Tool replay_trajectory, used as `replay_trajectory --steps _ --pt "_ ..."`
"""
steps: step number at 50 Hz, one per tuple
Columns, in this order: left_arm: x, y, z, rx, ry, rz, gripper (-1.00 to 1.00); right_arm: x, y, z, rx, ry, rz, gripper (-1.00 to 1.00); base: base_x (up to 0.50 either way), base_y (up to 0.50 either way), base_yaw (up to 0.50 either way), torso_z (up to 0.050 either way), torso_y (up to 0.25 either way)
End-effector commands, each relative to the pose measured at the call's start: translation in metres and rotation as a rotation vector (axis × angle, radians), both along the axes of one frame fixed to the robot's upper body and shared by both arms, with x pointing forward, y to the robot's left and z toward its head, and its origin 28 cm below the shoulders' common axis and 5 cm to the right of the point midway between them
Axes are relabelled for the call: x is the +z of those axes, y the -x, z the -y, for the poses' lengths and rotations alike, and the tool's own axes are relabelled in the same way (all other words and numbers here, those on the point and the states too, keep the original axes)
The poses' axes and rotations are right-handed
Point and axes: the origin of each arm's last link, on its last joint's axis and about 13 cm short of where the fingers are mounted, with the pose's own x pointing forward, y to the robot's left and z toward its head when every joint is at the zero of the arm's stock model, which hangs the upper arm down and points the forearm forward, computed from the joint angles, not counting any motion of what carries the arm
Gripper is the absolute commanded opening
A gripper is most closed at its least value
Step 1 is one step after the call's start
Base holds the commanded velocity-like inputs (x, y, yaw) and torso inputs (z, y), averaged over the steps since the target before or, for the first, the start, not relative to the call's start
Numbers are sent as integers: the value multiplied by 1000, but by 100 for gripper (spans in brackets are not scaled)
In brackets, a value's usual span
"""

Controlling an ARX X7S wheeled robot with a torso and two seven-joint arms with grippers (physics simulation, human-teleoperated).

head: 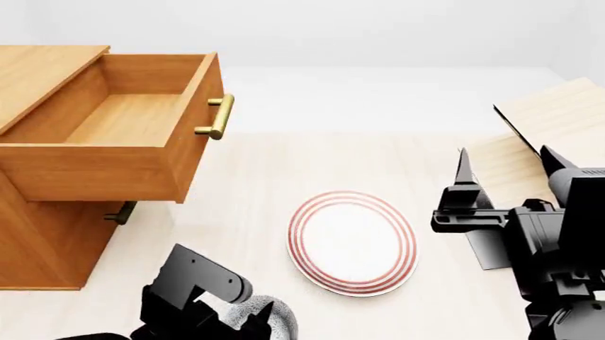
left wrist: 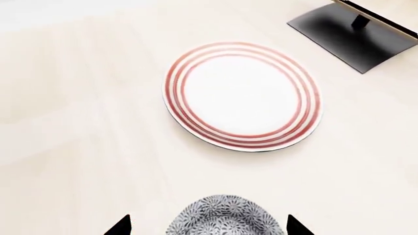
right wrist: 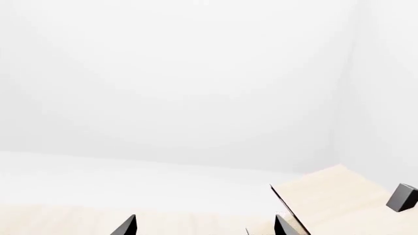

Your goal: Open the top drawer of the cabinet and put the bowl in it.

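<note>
At the upper left of the head view, the top drawer (head: 123,134) of the cabinet (head: 42,241) stands pulled out, nothing inside it. At the bottom edge, the left gripper (left wrist: 207,226) is spread around the bowl (head: 263,319). At center lies the red-ringed plate (head: 353,242), bare. At right, the right gripper (head: 506,177) is spread, holding nothing.

The top drawer (head: 113,134) of the orange-brown wooden cabinet (head: 42,241) stands pulled fully out, its inside bare, brass handle facing right. The speckled blue-grey bowl (left wrist: 224,218) sits upright on the table, below and right of the cabinet.
</note>
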Motion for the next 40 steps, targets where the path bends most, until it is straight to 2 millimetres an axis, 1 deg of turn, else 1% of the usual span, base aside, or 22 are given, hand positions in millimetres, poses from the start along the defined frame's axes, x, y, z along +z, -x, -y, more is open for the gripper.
replay_trajectory --steps 1,11,27,40 --pt "-3 -4 -8 43 -12 -4 100 -3 -1 0 3 -4 -5 100 0 0 0 0 0" --pt "-12 -12 -16 117 -14 -45 100 -3 0 1 0 -4 -4 100 0 0 0 0 0" --pt "-26 -24 -22 153 -32 -98 100 -4 -1 1 -1 -4 -5 100 0 0 0 0 0" --pt "-34 -27 -22 169 -42 -165 100 -3 -1 1 -1 -2 -4 100 0 0 0 0 0"
